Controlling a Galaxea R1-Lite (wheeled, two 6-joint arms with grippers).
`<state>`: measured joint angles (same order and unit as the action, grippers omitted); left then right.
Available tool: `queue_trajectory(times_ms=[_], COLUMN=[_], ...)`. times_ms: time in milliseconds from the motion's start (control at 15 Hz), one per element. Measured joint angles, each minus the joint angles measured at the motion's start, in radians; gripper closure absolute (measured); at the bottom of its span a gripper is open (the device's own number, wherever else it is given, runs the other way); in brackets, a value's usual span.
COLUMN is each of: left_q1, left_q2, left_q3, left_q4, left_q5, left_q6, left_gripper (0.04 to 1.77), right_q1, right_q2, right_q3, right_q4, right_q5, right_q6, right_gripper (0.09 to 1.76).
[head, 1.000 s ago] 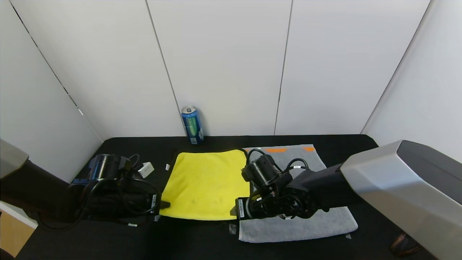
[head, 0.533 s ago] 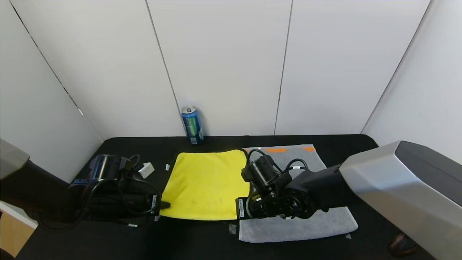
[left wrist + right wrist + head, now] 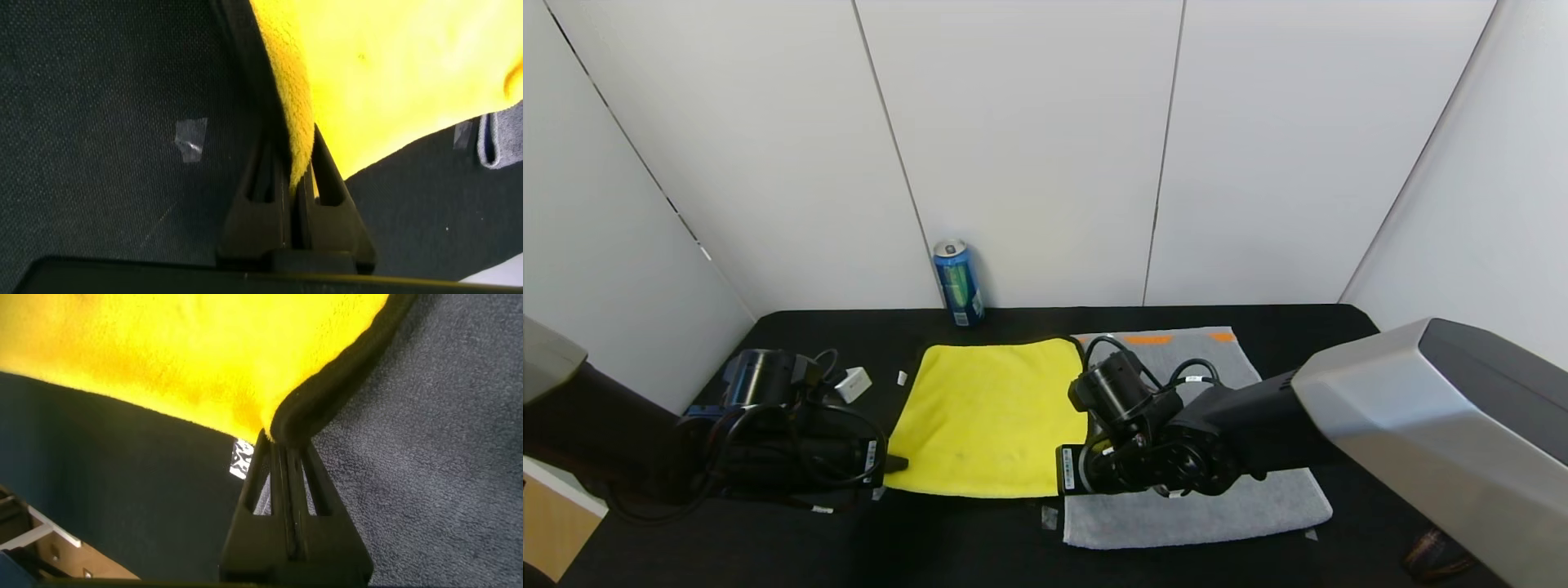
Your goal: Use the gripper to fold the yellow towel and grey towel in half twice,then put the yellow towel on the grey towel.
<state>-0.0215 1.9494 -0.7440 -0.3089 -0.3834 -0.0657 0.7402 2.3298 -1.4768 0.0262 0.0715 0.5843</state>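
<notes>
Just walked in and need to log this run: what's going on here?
The robot is starting on the yellow towel, which lies flat on the table beside the grey towel. The left end effector is shut on one near corner and the right end effector on the other. No fold is made in the yellow towel yet; the grey towel is already folded.

Blue can (image 3: 958, 282) upright at back wall, small white box (image 3: 853, 383) on black table (image 3: 947, 539).
</notes>
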Motion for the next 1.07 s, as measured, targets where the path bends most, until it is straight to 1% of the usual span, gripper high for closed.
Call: queue_trajectory(times_ms=[200, 533, 800, 1067], left_q1=[0.001, 0.008, 0.008, 0.008], left_q2=[-0.029, -0.137, -0.227, -0.309], left_q3=[0.018, 0.078, 0.113, 0.157], left_q4=[0.001, 0.002, 0.011, 0.015], left_q5=[0.002, 0.011, 0.016, 0.017], left_q6=[0.000, 0.002, -0.003, -0.003], left_gripper=[1.67, 1.67, 1.67, 1.67], right_q1=[0.010, 0.054, 0.077, 0.081], right_q2=[-0.026, -0.108, -0.168, -0.235], right_q3=[0.002, 0.022, 0.033, 0.081], right_q4=[0.001, 0.006, 0.051, 0.051], right_q5=[0.000, -0.001, -0.016, -0.026], right_q6=[0.002, 0.020, 0.033, 0.038], right_gripper=[1.73, 1.73, 1.73, 1.73])
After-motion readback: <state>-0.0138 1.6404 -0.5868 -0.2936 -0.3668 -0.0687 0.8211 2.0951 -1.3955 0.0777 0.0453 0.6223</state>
